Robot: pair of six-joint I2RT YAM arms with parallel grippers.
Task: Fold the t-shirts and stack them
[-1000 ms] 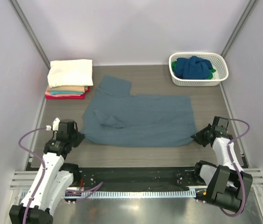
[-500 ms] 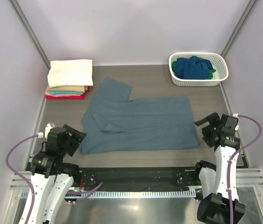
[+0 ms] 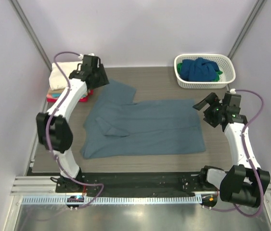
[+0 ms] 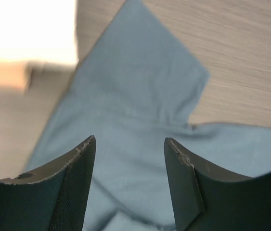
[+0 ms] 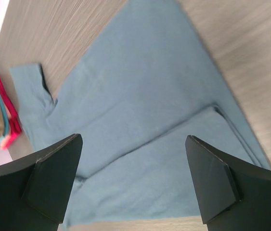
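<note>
The basket (image 3: 203,84) holds a dark blue t-shirt (image 3: 199,69) atop a green t-shirt (image 3: 218,73). Left gripper (image 4: 129,142) and right gripper (image 5: 133,139) stand spread.

Pale lilac panel walls (image 3: 145,29) close in a grey wood-grain tabletop (image 3: 159,79) at nine, twelve and three o'clock. A ribbed silver metal rail (image 3: 140,199) runs along six o'clock. The light is soft and even.

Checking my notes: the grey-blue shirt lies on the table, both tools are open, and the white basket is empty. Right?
Not quite. The white basket is not empty: the top external view shows a dark blue shirt bundled in it. The rest holds: the grey-blue shirt lies on the table, and the left tool and right tool are open.
</note>
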